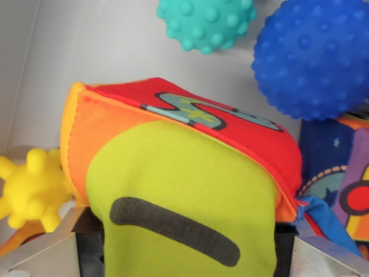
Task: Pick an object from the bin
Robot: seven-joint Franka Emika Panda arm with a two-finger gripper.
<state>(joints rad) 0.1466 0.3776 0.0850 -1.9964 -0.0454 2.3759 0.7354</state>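
Observation:
A soft fabric cube [179, 173] fills the middle of the wrist view, with a lime-green face bearing a black stripe, an orange side and a red top with a grey figure. My gripper [184, 262] sits at the bottom edge. One metal finger [40, 257] shows at the wrist view's left and the other at the right, and their dark pads press against the cube's two sides. The cube's lower part is hidden between the fingers.
A yellow knobbly toy [31, 187] lies at the left beside the cube. A teal bumpy ball [204, 23] and a blue bumpy ball [317, 57] lie beyond it. Another patterned fabric block [346, 184] is at the right. The bin's white wall [23, 69] runs along the left.

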